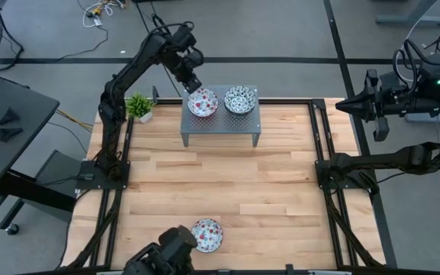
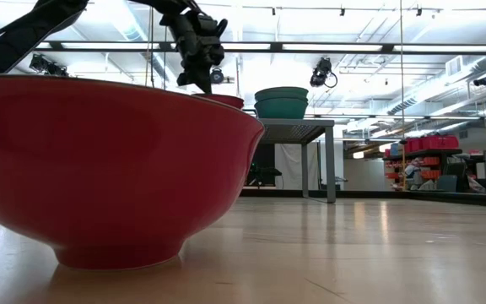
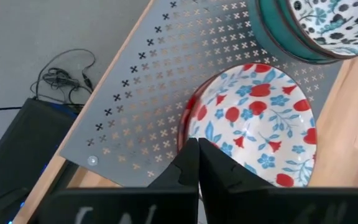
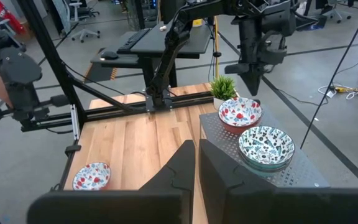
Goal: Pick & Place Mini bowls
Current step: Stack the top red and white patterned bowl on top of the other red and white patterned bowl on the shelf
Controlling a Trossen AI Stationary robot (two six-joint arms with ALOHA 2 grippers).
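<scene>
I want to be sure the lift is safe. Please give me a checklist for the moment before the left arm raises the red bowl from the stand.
1. Left claw shut on rim of red-flowered white ceramic bowl: not yet.
2. Bowl sits on grey perforated metal stand: ok.
3. Neighbouring green-patterned bowl apart from red one: ok.
4. Right claw away from stand: ok.
5. Grip firmness: cannot tell.

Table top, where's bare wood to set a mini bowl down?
The widest bare stretch lies between the perforated metal stand and the red-patterned bowl at the near edge. The stand top is crowded: a red-patterned bowl, a stack of teal-patterned bowls, and the left gripper above.
</scene>
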